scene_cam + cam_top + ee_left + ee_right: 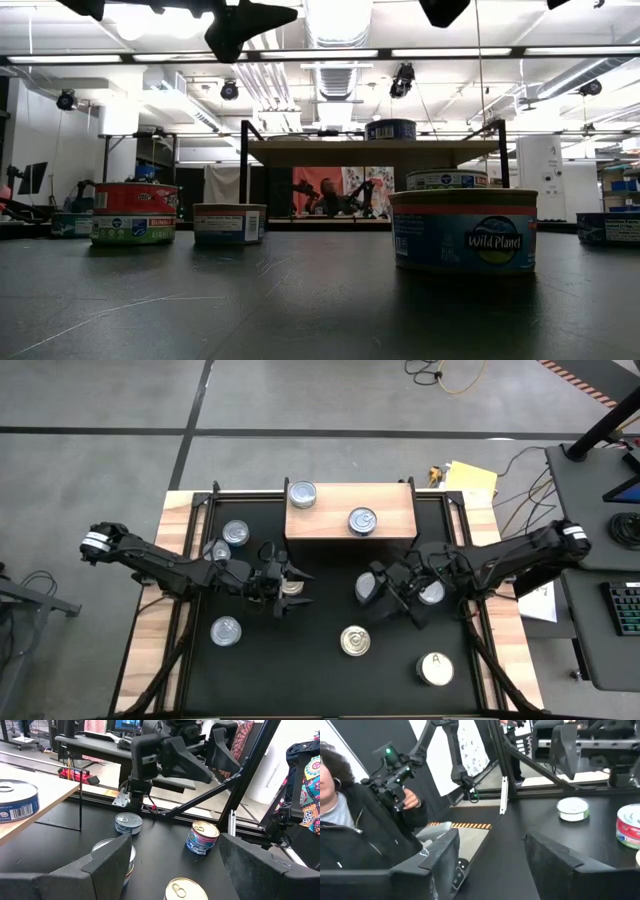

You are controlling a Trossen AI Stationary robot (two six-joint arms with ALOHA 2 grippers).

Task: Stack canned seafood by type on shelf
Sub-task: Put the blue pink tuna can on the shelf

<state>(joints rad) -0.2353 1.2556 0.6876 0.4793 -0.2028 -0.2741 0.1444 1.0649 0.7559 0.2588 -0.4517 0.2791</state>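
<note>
Two silver-topped cans already sit on the shelf (392, 520): one (302, 493) at its far left corner and one (363, 520) near the middle. The rest lie scattered on the tabletop (320, 670): a gold-topped can (355, 641) near the centre, a white-topped can marked "A" (435, 668) at the near right, a silver can (226, 630) at the near left, and another (236, 533) at the far left.

The left gripper (290, 588) hovers just in front of the shelf's left end with its fingers (112, 862) spread wide and nothing between them; a can (292, 588) lies directly under it. The right gripper (395, 595) hangs over the tabletop to the right of centre with its fingers (442, 855) apart and empty, between two silver-topped cans (432, 592).

The main risk is crowding: the two grippers work near each other in front of the shelf, so a reach toward the centre by either could knock the other arm. A low descent by the right gripper could clip one of the cans flanking it and send it sliding. Sorting is another hazard, since from above the silver lids look alike and the labels are hard to read, so a can might land on the wrong stack. Stacking on the shelf also demands a centred, level release, or the upper can may slip off.
</note>
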